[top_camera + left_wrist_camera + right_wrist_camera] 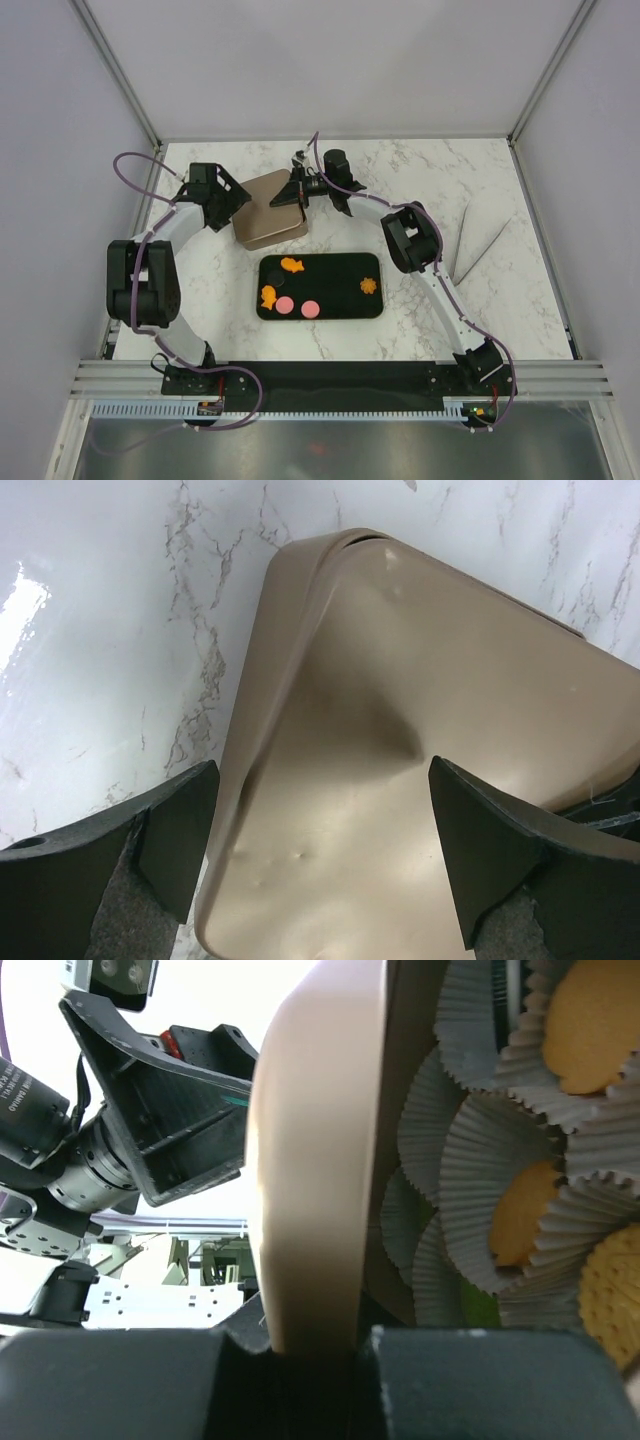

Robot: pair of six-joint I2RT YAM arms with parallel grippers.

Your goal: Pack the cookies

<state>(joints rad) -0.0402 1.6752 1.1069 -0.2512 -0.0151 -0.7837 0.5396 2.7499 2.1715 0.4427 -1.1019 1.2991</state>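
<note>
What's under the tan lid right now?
The right wrist view shows pleated paper cups under the tan lid, several holding round yellow-orange cookies. From above, the lid hides everything else.

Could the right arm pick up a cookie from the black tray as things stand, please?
Probably not: its gripper is shut on the edge of the lid, so it isn't free.

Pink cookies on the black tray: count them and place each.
2. One pink cookie lies near the tray's near-left corner, beside an orange cookie; the other pink cookie lies just to its right. None seems hidden on the tray.
</note>
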